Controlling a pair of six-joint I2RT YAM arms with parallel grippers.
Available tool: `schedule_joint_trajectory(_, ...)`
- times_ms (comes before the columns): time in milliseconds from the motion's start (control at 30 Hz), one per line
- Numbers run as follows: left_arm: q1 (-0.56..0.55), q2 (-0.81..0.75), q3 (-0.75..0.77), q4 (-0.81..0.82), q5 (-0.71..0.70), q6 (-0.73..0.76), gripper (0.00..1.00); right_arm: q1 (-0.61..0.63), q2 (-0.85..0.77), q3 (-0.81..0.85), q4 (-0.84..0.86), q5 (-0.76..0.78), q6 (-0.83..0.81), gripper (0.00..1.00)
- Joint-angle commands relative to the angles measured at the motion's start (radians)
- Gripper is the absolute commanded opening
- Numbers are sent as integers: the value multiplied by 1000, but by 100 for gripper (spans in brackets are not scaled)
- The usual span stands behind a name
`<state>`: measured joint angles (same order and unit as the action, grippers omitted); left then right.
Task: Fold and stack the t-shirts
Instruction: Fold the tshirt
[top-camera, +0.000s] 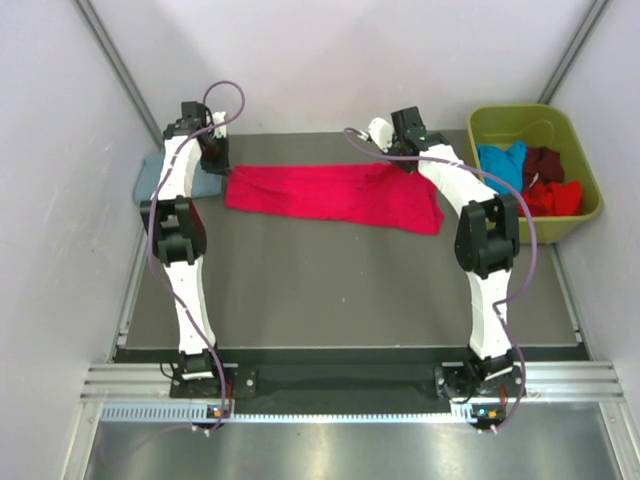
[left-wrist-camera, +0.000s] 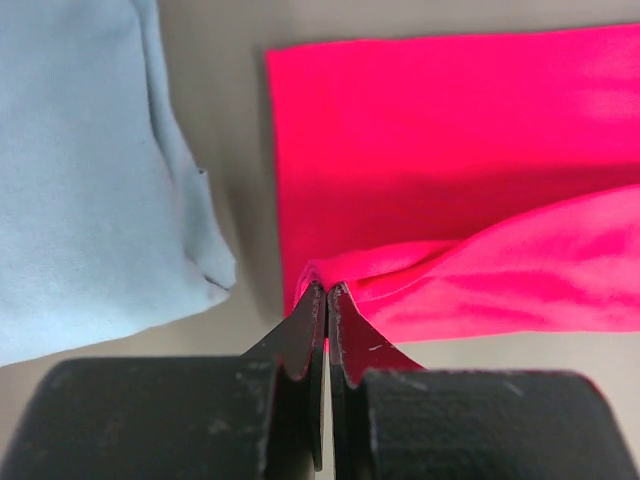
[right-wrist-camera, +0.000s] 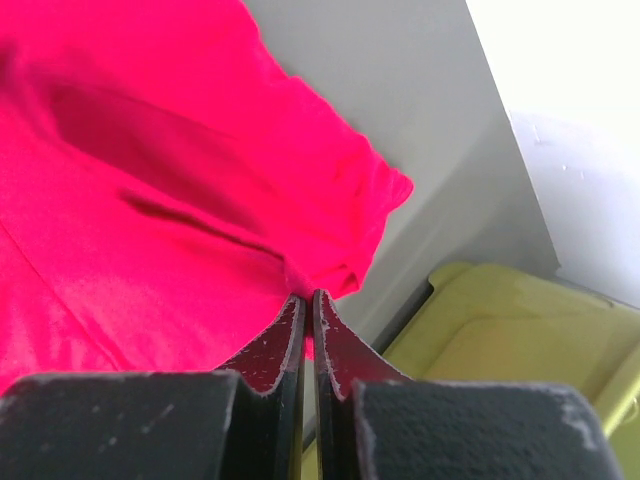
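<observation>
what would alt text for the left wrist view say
The left gripper, shut, pinches a bunched edge of a crimson-red t-shirt spread across the grey table. A blue-grey t-shirt lies apart from it at the frame's left side.

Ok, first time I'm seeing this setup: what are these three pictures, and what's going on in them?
Two white robot arms stand at the near edge of a table. The overhead picture shows both; the other two come from a camera on each wrist. A red t-shirt lies stretched across the table, a blue-grey t-shirt apart at its left end. The olive bin at right holds more shirts. The left end effector and right end effector are both shut, each pinching one end of the red t-shirt.
</observation>
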<state>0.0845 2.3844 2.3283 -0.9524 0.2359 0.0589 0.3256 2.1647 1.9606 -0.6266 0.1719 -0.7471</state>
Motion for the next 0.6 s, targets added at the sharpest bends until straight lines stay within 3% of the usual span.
schedule_joint_trajectory(0,8,39,16,0,-58,6,0,-19,47,105,28,32,12,0)
schedule_joint_trajectory(367,-8,84,17,32,-121,5,0,-51,125,133,51,55,23,0)
schedule_joint_trajectory(433,-12,78,14,33,-144,4,11,-51,150,141,82,75,31,0)
schedule_joint_trajectory(467,-12,75,14,35,-151,-1,20,-49,159,147,91,89,43,9)
schedule_joint_trajectory(500,-12,53,13,37,-156,-1,52,-51,171,161,103,115,51,18)
schedule_joint_trajectory(567,-12,18,13,38,-152,2,70,-53,156,165,117,142,72,37)
